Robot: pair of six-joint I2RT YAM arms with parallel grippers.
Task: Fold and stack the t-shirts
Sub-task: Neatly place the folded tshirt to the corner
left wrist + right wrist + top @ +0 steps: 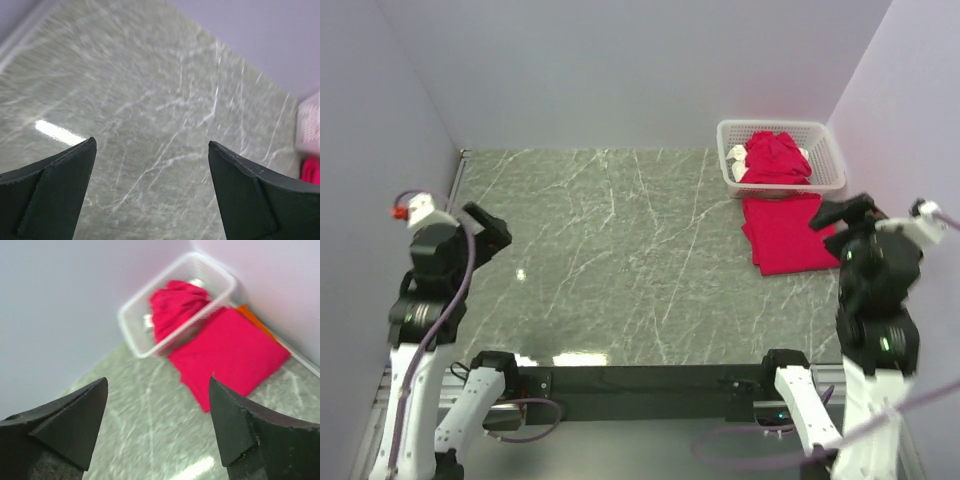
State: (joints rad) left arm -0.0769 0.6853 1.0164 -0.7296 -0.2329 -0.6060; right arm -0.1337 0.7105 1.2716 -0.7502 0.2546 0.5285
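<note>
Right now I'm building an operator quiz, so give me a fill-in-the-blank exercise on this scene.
The crumpled crimson-pink cloth t-shirt lies ____ the white plastic lattice basket.
A mostly hidden cloth t-shirt, peeking from under the folded crimson-pink t-shirt on the grey marble table, is bright ____.
The left claw and right claw are both ____, holding nothing.
Missing words: inside; orange; open.
</note>
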